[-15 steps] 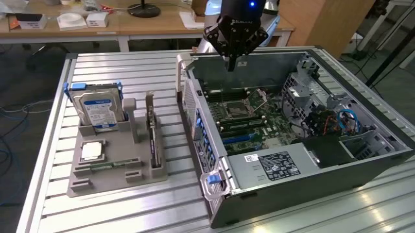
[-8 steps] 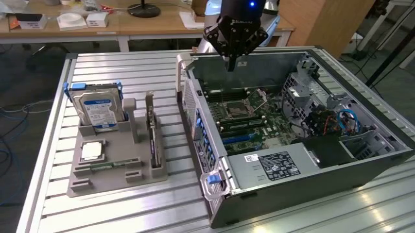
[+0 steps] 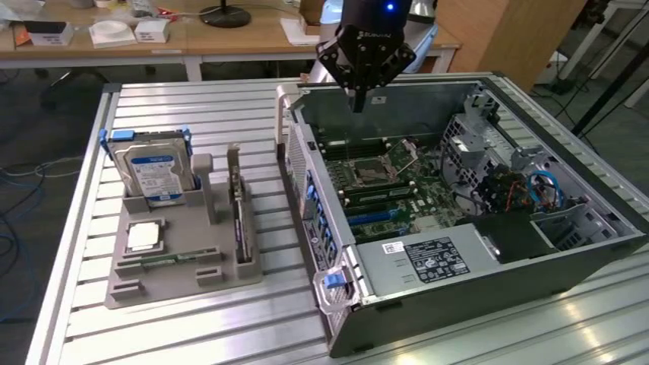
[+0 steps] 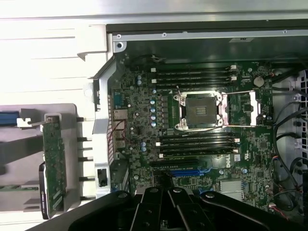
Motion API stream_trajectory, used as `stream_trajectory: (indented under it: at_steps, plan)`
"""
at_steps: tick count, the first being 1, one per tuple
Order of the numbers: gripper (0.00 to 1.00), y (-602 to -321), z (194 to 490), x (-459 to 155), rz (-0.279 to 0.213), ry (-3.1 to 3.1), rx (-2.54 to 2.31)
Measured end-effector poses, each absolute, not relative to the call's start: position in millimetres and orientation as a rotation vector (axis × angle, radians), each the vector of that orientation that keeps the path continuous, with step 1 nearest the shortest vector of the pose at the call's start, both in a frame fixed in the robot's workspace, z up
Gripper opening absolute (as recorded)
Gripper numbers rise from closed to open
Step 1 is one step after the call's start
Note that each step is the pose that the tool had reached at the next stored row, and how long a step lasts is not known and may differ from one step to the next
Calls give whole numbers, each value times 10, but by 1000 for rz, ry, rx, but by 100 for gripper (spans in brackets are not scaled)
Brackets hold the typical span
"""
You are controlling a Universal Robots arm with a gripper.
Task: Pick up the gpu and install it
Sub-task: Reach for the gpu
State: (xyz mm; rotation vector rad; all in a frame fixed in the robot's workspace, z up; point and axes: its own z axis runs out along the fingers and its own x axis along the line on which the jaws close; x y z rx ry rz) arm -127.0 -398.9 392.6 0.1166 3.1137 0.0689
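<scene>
The gpu (image 3: 239,217) stands on edge in a slot of the grey holder (image 3: 182,283), to the exterior view's left of the open computer case (image 3: 457,262). In the wrist view the gpu (image 4: 54,161) shows its green board with a black face behind it. My gripper (image 3: 357,100) hangs above the far end of the case, over the motherboard (image 3: 396,179), well apart from the gpu. Its fingers are shut together with nothing between them. The wrist view has my gripper (image 4: 168,195) above the motherboard (image 4: 144,110), near the blue slot (image 4: 183,172).
The holder also carries a silver hard drive with a blue-white label (image 3: 152,173), a processor chip (image 3: 142,237) and a narrow memory stick (image 3: 167,259). The case's raised walls and drive cage (image 3: 476,129) surround the board. Desks with boxes stand behind the slatted table (image 3: 203,106).
</scene>
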Motion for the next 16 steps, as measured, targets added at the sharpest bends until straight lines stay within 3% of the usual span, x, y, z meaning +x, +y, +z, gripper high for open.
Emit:
stream_trajectory:
  at_steps: [16]
  plan:
    - [11,-3988,3900,-1416,69,3114,117]
